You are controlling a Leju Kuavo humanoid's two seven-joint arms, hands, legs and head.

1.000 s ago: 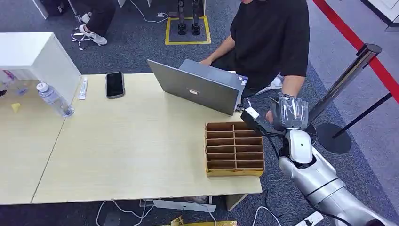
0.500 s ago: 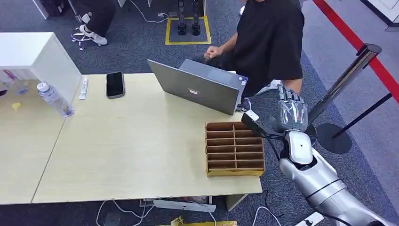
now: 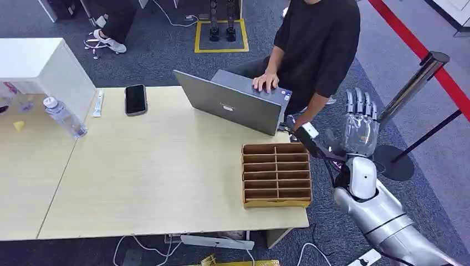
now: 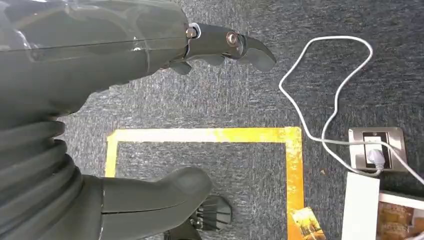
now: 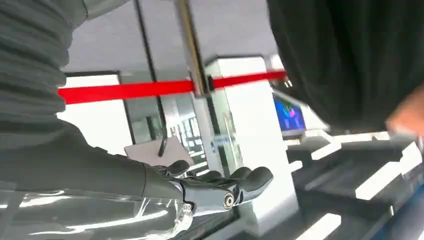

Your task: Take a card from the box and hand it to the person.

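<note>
The right hand (image 3: 360, 128) stood raised off the table's (image 3: 155, 166) right edge, fingers spread and holding nothing, with open air around it. Just to its left rose the person's (image 3: 318, 44) forearm; to its right leaned a stanchion post (image 3: 413, 86). The box (image 3: 276, 174) lay near and left of the hand, its top unblocked. The open laptop (image 3: 235, 102) walled off the far side of the box. The table's broad middle lay bare; a phone (image 3: 135, 99) and bottle (image 3: 64, 117) sat far left.

Silver right arm (image 3: 382, 213) — white wrist, dark fingers (image 3: 360, 102) under clear plastic film.
</note>
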